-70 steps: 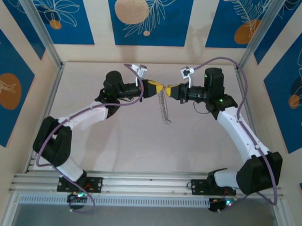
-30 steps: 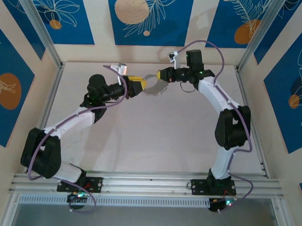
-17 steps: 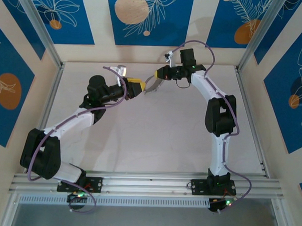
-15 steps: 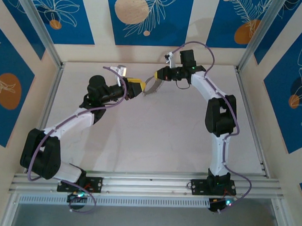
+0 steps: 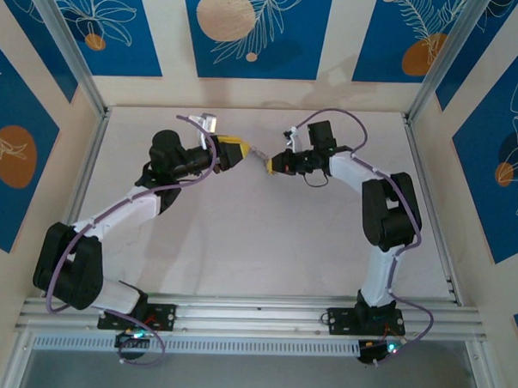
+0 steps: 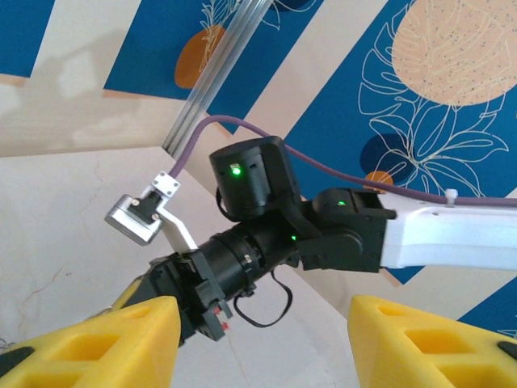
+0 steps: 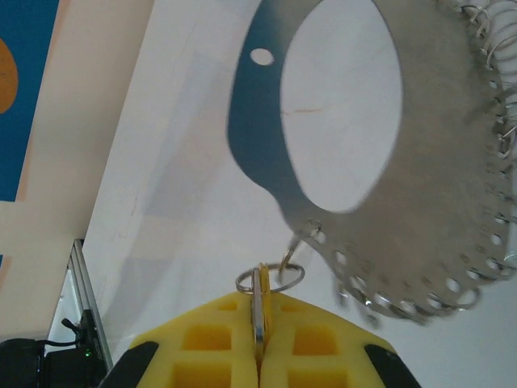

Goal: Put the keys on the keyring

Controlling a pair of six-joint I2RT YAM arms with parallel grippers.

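Shut tight, in the right gripper (image 5: 270, 164), on a tiny, thin, pale key (image 7: 258, 323) standing edge-on between the yellow pads. Just above the pads, a small silvery wire loop (image 7: 271, 279), hooked into a hole at the rim of the large flat dark-grey metal keyring (image 7: 452, 186), itself fringed with more small wire loops. Probably gripped this way so as to steady the key while letting the keyring hang free off the loop, clear of the pale tabletop (image 5: 239, 245). From above, the keyring as a short silvery streak between the two grippers, close to both.

As for the left gripper (image 6: 263, 327): roughly half open, with nothing between its yellow fingers. Likely posed facing the right arm's black wrist (image 6: 250, 186) in readiness to steady the keyring.

Hard to tell about any true join between loop and key, with the junction blurred. Right edge of the keyring cut off in the right wrist view. No telling from above about contact between left fingertips and keyring.
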